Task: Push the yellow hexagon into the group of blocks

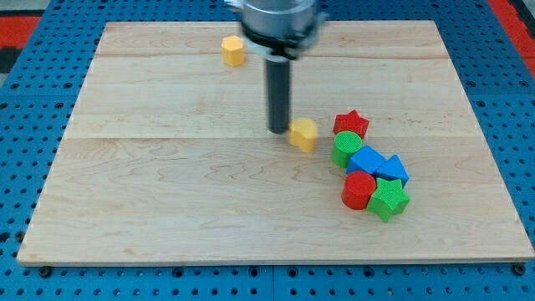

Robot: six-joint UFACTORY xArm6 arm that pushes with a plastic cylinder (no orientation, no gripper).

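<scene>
As the frame stood, my tip [278,130] rested just left of centre, touching or all but touching the left face of a yellow block [304,134]. Fingers: none fitted; the rod ended plain, so nothing was spread, pressed together or pinching.

Item, yellow blocks, two. The near one sat at centre, immediately right of my tip, its shape hard to read. The second, a yellow hexagon [233,50], lay at the upper left of centre, well apart from my tip and above it. Which of the two the task meant could not be settled with certainty; the upper one looked more hexagonal.

Item, group of blocks, right of centre: red star [351,124], green cylinder [346,149], blue block [366,160], blue triangle [391,170], red cylinder [359,190], green star [389,200]. The near yellow block lay just left of the red star, a small gap between; judged, a short push toward the frame's right would close it.

Item, bench [167,192]: pale wooden board, planks running left to right. Surround: blue perforated panel [25,125], red patches at the upper corners.
</scene>
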